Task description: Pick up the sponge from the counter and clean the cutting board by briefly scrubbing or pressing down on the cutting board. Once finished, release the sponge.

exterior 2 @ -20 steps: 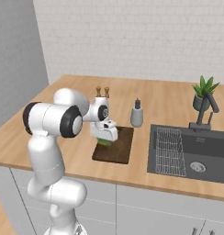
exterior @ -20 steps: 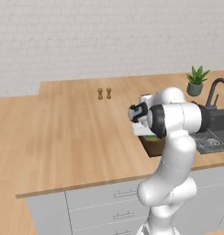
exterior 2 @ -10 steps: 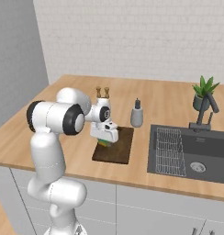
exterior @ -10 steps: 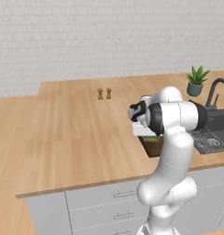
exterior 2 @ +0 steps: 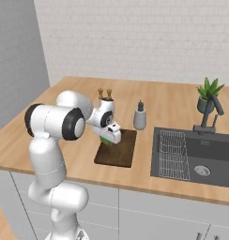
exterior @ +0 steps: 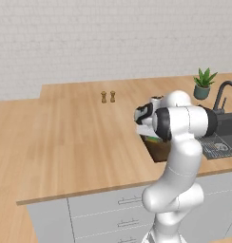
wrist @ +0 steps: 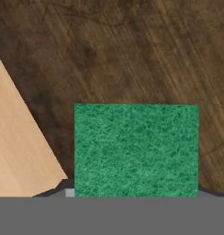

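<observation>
Over the dark cutting board (wrist: 132, 55), the claw (exterior 2: 108, 137) grips a fuzzy green sponge (wrist: 136, 149).

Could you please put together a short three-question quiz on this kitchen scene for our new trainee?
1. True or false: the sponge is over the cutting board.
2. What does the pincer hold? A) sponge B) soap bottle C) plant
3. Fill in: to the board's right, set into the counter, lies the ____.

Key:
1. True; the hand view shows dark board wood behind the green block.
2. A
3. sink
</observation>
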